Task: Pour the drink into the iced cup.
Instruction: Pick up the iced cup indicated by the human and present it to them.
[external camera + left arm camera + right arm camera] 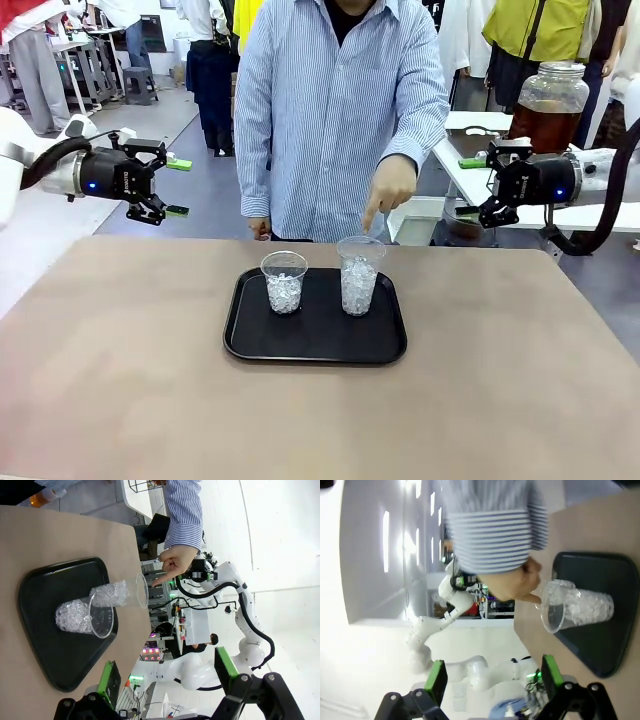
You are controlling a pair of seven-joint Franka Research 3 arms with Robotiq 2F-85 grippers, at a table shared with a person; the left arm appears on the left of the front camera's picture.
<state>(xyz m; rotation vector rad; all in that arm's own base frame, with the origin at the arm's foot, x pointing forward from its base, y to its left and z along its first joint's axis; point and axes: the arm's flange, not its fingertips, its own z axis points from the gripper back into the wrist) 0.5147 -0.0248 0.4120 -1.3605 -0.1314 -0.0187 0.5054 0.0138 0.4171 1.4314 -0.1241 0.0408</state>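
Note:
Two clear plastic cups with ice stand on a black tray (320, 342). The left cup (284, 282) (80, 617) is shorter. A person's hand (390, 188) (175, 561) (520, 582) points a finger down at the rim of the taller right iced cup (358, 274) (125, 591) (577, 607). The drink (545, 118), amber-brown, fills a large lidded glass jar on the white table behind my right arm. My left gripper (178, 187) (167, 672) hovers open, off the table's far left corner. My right gripper (468, 188) (492, 676) hovers open off the far right, facing inward.
The brown table (150, 400) spreads wide around the tray. The person in a striped shirt (335, 100) stands at the far edge, right behind the tray. A white table (470, 175) stands at the back right.

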